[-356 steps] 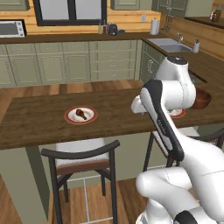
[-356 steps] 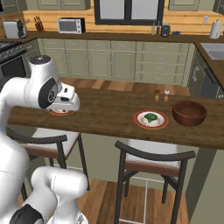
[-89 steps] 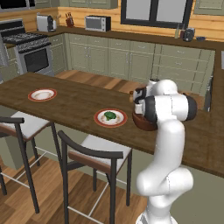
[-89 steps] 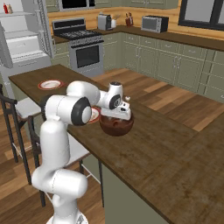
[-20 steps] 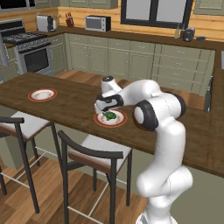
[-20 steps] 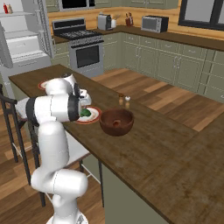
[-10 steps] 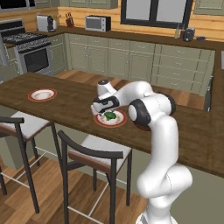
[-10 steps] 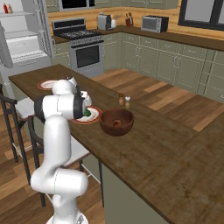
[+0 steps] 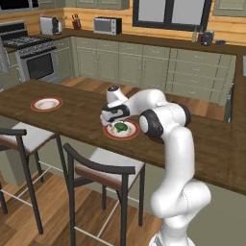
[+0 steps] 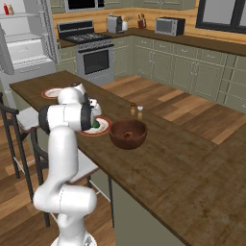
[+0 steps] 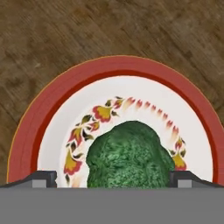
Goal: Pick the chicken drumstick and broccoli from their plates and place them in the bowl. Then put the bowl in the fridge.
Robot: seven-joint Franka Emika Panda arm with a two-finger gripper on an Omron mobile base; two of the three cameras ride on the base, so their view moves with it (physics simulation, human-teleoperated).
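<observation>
Broccoli (image 11: 127, 155) sits on the near plate (image 11: 57, 111), right between the 2 spread fingertips (image 11: 40, 178) of the gripper (image 9: 111, 123), jaws wide and low over it. Bowl (image 10: 128, 133) waits just beside the plate.

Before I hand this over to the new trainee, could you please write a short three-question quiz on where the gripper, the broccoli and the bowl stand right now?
1. True or false: the broccoli lies on a red-rimmed plate.
2. The gripper is: A) over the bowl; B) low over the broccoli, one finger tip either side; C) at the far plate.
3. Fill in: the broccoli is not yet in the ____.

Key
1. True.
2. B; the jaws stand apart, nothing gripped.
3. Bowl; it sits on the counter beside the broccoli's plate.
</observation>
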